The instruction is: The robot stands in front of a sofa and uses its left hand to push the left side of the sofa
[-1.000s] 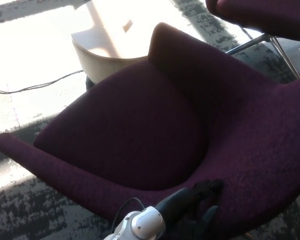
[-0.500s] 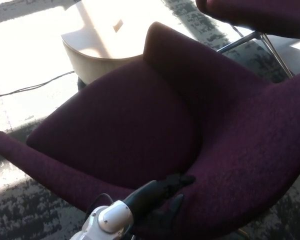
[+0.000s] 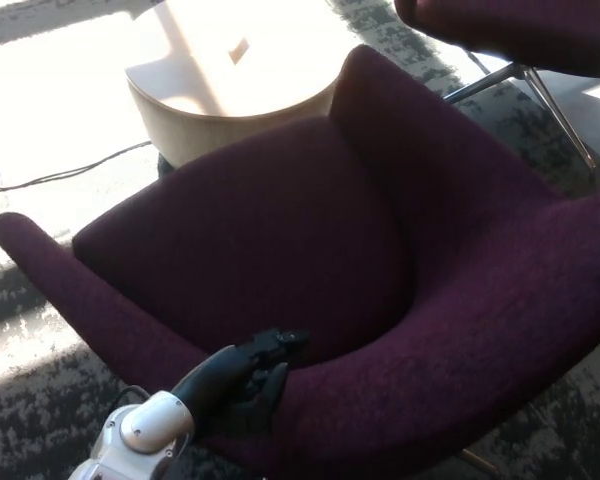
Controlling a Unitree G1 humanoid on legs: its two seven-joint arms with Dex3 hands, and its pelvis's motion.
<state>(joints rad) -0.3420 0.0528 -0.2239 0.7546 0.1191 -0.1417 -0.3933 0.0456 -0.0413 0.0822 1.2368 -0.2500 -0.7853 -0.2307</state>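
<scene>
Head view. The sofa (image 3: pixel 310 250), dark purple fabric, fills most of the frame; its seat cushion sits in the middle, the backrest rises toward the right, and a long armrest runs along the lower left edge out to a rounded tip at the left. All positions below are taken from the sofa. The left hand (image 3: pixel 242 378) is at the sofa's near lower edge, pressed flat against the armrest just below the rear of the seat cushion; its black fingers (image 3: pixel 276 345) lie close together against the fabric and hold nothing, though whether they are fully closed cannot be told in the shadow. The white wrist joint sits just below and left of the hand, off the sofa's edge. The right hand does not show. In front of the sofa, at its upper left, stands a round pale wooden table (image 3: pixel 195 110), partly in strong sunlight. A second purple seat (image 3: pixel 510 30) on metal legs is beyond the sofa's upper right. A black cable (image 3: pixel 70 172) lies on the patterned grey carpet (image 3: pixel 40 410) left of the sofa.
</scene>
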